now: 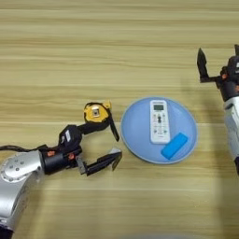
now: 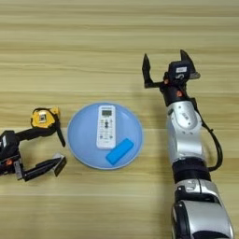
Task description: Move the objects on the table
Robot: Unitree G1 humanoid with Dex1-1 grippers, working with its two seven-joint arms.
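Note:
A round yellow-and-black tape measure lies on the wooden table, its black strap trailing toward the plate. My left gripper is open wide just in front of it. The upper finger reaches the tape measure's near edge and the lower finger rests on the wood. Nothing is held. A slim white remote lies on the pale-blue plate. My right gripper stands open over bare table behind the plate's right side, holding nothing.
A small blue block lies on the plate beside the remote, toward its near right rim. The right forearm runs down the table just right of the plate. A black cable hangs off that arm.

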